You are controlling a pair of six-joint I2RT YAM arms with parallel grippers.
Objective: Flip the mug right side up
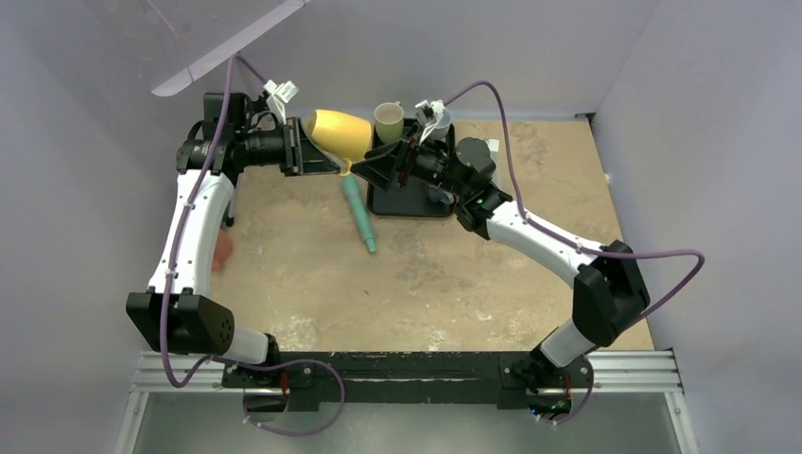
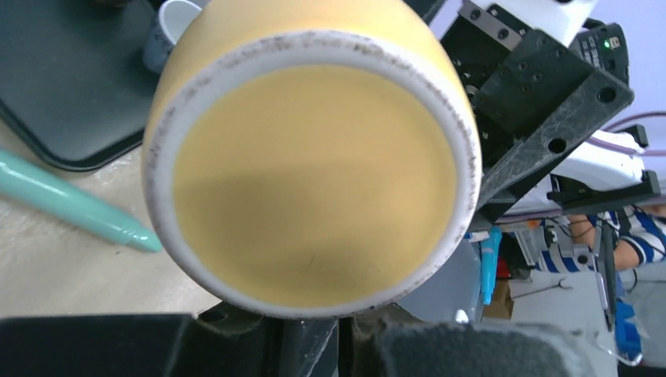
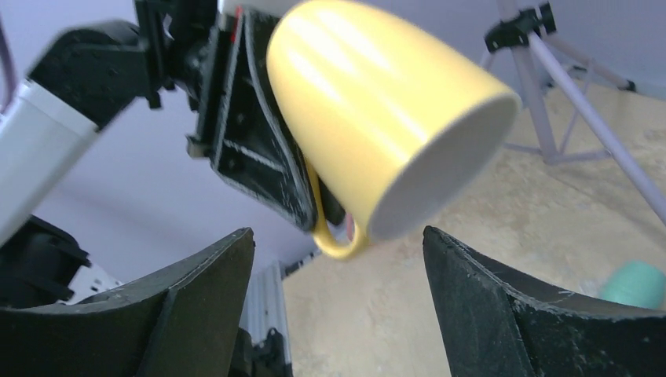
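A glossy yellow ceramic mug hangs on its side in mid-air above the far part of the speckled tan tabletop, carried by the left claw. That claw is closed on the mug at its handle side, with the handle pointing down. The left wrist view is filled by the mug's flat base and its scuffed pale ring. The mouth faces the right arm and tips slightly downward.

The right claw is spread wide and grips nothing, its 2 black fingers framing the mug's open rim from just beside it; whether either one touches the mug cannot be told.

Below the mug, a teal plastic marker lies on the tabletop. Its far end is beside a black rectangular tray, where 1 olive-beige cup stands upright at the far edge.
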